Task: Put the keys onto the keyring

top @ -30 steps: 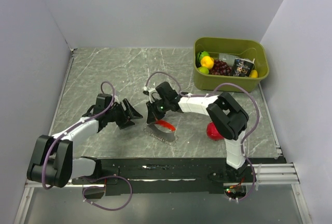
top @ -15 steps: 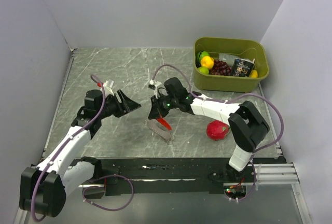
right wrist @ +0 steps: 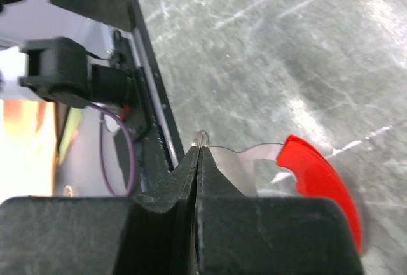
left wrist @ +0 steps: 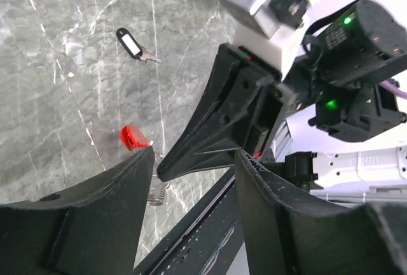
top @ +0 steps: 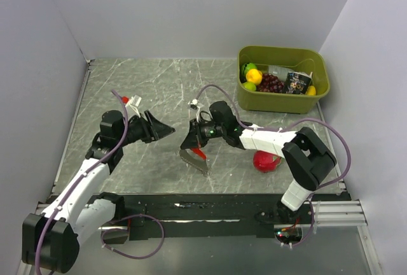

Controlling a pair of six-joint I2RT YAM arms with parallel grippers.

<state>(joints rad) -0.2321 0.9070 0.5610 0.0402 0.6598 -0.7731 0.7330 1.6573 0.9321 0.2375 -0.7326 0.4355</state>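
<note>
Table edges: the grey marbled table (top: 127,84) is closed in by pale walls (top: 191,7) on the left, back and right; a dark rail (top: 191,208) runs along the near edge.
Far-right corner: an olive bin (top: 280,51) sits against the right wall, holding fruit and a dark packet (top: 296,83).
Open room: bare marble lies between the left gripper (top: 166,130) and the back wall, and along the left wall.
Near right: a red fruit (top: 264,162) lies beside the right arm, apart from the tool (top: 196,159).
Writing: the print on the packet is too small to read; the pale centre of the keyring (left wrist: 130,42) shows no legible text.
Right gripper (top: 186,146): the jaws are pressed together on the upper edge of a grey, red-handled tool, which hangs below the tips at mid-table; whether the silvery strip touches the marble cannot be told.
Left gripper, wrist view (left wrist: 194,160): its fingers (left wrist: 89,218) stand partly apart with nothing held; it points at the right gripper, near but not touching.
Keyring position: flat on the marble beyond the two grippers, with a key attached to it.
</note>
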